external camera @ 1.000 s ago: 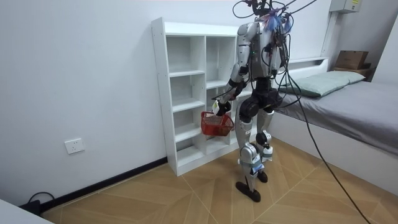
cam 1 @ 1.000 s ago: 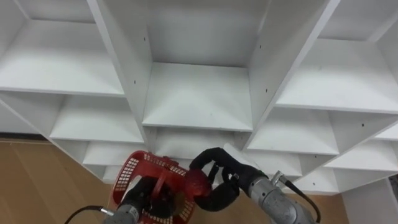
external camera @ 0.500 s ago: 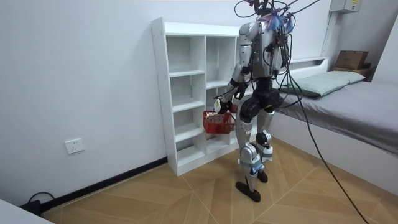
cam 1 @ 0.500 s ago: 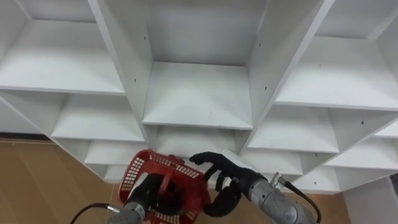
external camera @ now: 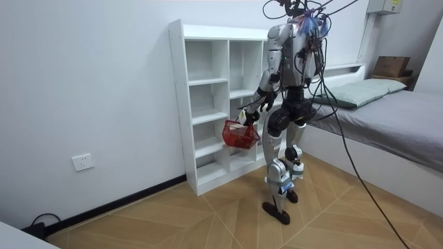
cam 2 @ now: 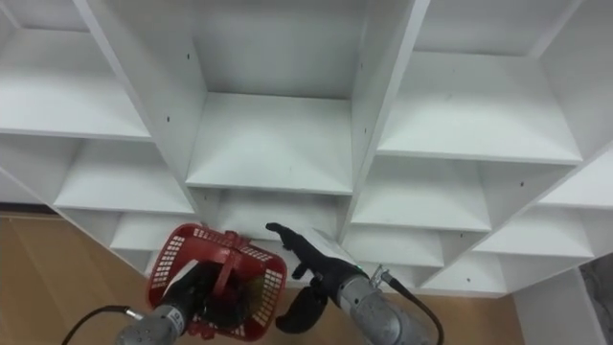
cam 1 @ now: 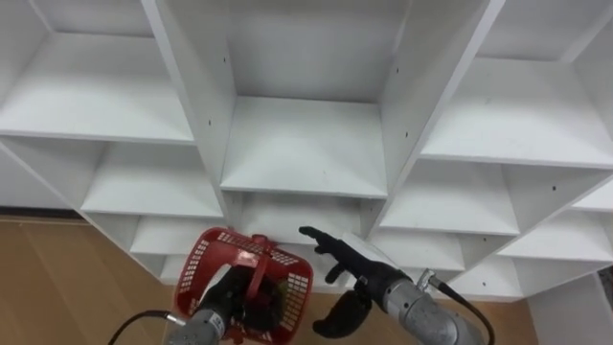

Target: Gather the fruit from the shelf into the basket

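You are working in a bedroom of a home: the room view shows a bed with a grey cover and a pillow on the room view's right, and a white closet of open shelves standing against a plain white wall. Underfoot you have a wooden floor laid in a herringbone pattern, with a dark skirting board and a wall socket low down
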